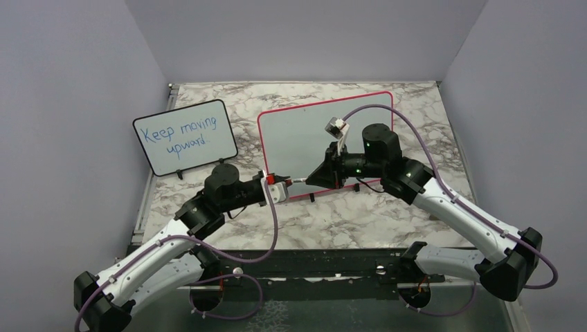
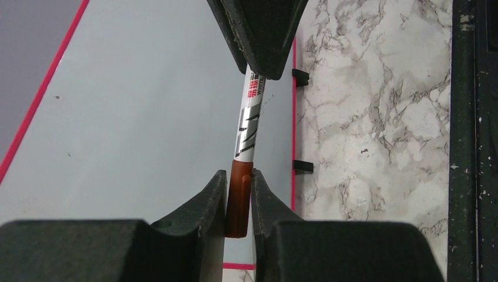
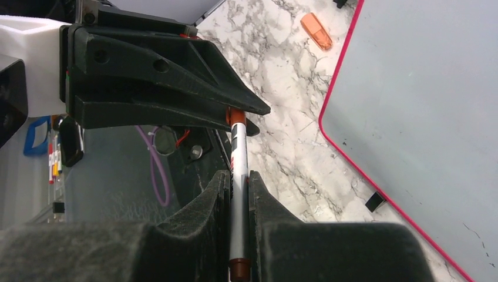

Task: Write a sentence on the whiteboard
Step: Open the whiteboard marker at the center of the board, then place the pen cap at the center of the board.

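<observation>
The whiteboard (image 1: 304, 128), red-framed with small black feet, lies on the marble table; its face (image 2: 135, 117) is bare and no sentence is in view. A white marker (image 1: 297, 181) hangs level between my two grippers at the board's near-left corner. My left gripper (image 2: 239, 176) is shut on the marker's red-brown cap (image 2: 239, 202). My right gripper (image 3: 237, 175) is shut on the white barrel (image 3: 238, 194), its red-brown tail end showing behind the fingers. In the top view the left gripper (image 1: 285, 185) and right gripper (image 1: 309, 180) face each other tip to tip.
A smaller black-framed board (image 1: 184, 136) with blue writing stands propped at the back left. A small orange piece (image 3: 316, 30) lies on the marble table (image 1: 346, 221) beside the whiteboard's edge. A black rail (image 1: 311, 266) runs along the near edge by the arm bases.
</observation>
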Motion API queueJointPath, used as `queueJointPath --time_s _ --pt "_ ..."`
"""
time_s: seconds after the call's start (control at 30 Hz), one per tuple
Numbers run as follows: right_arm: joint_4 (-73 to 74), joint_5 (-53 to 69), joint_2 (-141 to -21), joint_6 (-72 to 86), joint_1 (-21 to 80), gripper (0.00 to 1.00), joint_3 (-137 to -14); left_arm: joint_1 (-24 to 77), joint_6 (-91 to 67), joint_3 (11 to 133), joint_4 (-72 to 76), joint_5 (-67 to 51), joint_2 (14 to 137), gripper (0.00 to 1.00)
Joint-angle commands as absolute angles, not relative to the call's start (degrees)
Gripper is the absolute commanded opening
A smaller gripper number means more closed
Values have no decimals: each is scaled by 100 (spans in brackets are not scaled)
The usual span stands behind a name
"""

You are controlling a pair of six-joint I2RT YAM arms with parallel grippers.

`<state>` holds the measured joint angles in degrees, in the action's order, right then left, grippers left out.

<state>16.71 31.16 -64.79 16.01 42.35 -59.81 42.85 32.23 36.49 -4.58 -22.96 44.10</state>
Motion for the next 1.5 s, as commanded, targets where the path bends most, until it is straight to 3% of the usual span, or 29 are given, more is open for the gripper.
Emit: queueJointPath --time_s 0.0,0.57,0.87,1.1,1.23,1.47 --pt "1834 3052 -6160 1583 4212 1 -6067 4259 3373 3397 -492 -1720 4074 0" --pt "2255 2078 -5403 1266 4210 1 -6110 4255 3125 3183 -522 -515 3643 0" --pt "1996 1129 -5129 1167 4211 1 -5863 4257 319 3766 -1181 1960 4194 0" --pt "2092 578 -5036 1083 4210 1 -5793 4238 -1862 3799 -1777 2952 4387 0" --pt "2114 440 -4916 1014 4211 1 -5748 3976 -2383 3778 -2069 2918 4621 0" --pt "2309 92 -4858 893 4210 1 -5729 2619 -2696 3705 -2062 1583 5502 0"
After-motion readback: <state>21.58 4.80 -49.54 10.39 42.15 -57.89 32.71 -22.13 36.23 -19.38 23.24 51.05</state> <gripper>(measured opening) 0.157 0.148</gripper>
